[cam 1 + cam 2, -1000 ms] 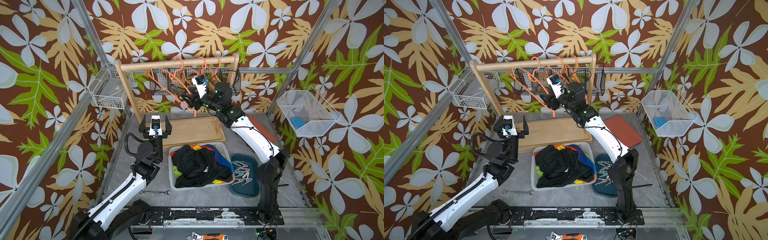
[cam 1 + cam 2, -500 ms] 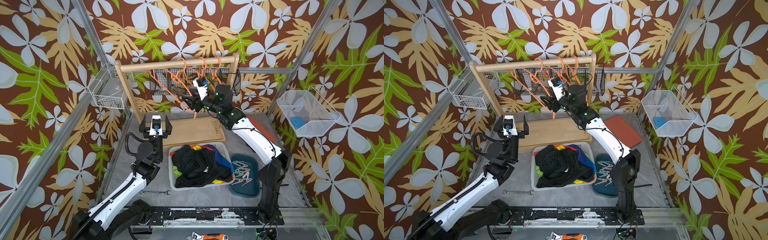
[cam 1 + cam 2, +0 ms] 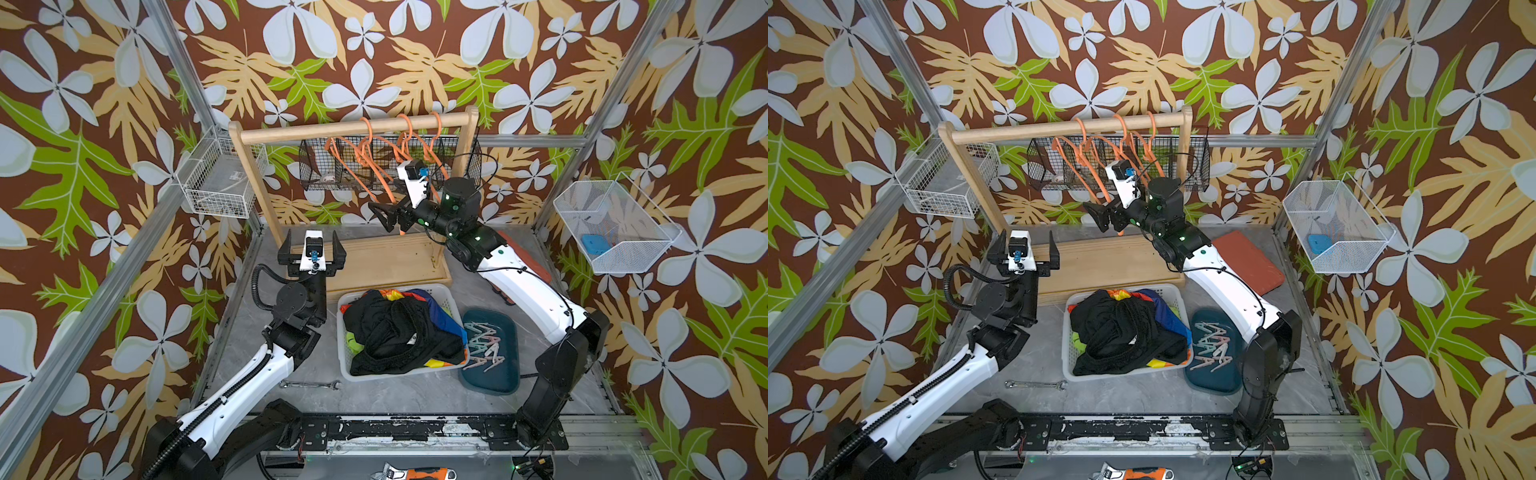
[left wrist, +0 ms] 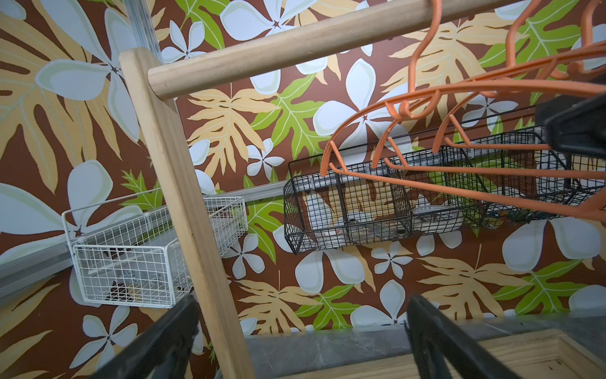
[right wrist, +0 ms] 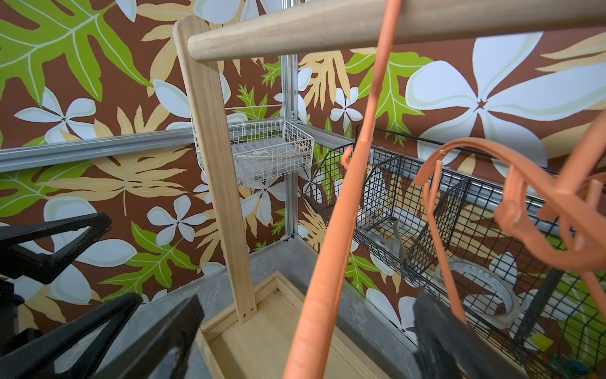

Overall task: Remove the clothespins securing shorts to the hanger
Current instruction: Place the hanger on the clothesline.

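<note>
Three bare orange hangers [image 3: 374, 162] hang on the wooden rod [image 3: 353, 129]; no clothespins or shorts show on them. The shorts [image 3: 399, 332], black on top of coloured ones, lie heaped in a white basket [image 3: 343, 357]. Several clothespins [image 3: 484, 345] lie in a teal tray [image 3: 505, 374]. My right gripper [image 3: 388, 216] is open at a hanger's lower end; in the right wrist view the orange hanger bar [image 5: 344, 229] runs between the spread jaws of the right gripper [image 5: 301, 341] without touching them. My left gripper [image 3: 311, 247] stands open and empty over the rack's base, left of the hangers.
The wooden rack base [image 3: 386, 262] lies under both grippers, with its post [image 4: 183, 213] close to my left gripper [image 4: 301, 341]. A black wire basket [image 3: 457, 166] hangs behind the hangers. White wire baskets [image 3: 220, 183] [image 3: 611, 224] hang on the side walls. A wrench [image 3: 309, 384] lies on the table.
My right gripper has opened from its half-shut hold on the orange hanger and let it go; the hanger bar now sits loose between the jaws. The left arm has hardly moved.
</note>
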